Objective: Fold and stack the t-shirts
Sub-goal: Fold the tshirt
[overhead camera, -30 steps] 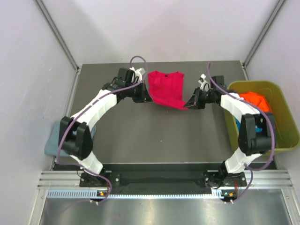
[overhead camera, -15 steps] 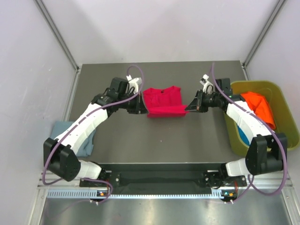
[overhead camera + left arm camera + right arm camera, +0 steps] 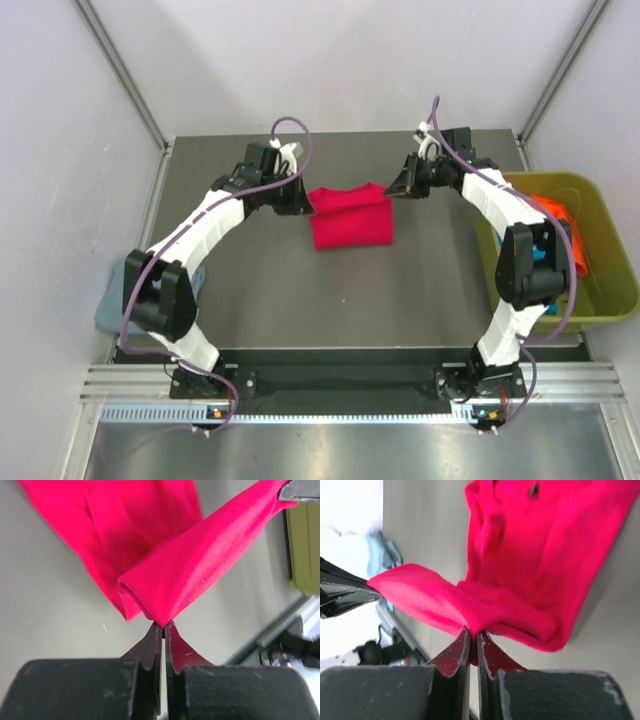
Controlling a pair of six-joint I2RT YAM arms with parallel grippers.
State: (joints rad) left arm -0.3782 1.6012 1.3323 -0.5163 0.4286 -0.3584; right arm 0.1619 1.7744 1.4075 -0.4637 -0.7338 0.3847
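Grey-blue t-shirt [image 3: 108,305] lies at the table's [image 3: 300,300] near left edge; farther back, the crimson t-shirt [image 3: 350,222] rests mid-table; at its 2 far corners, left gripper [image 3: 163,625] and right gripper [image 3: 473,630] each pinch the cloth, stretching that edge between them.

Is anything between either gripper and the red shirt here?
Nothing visible does. The left gripper and the right gripper are each shut on a bunched edge of the red shirt, with a fold of it stretched between them.
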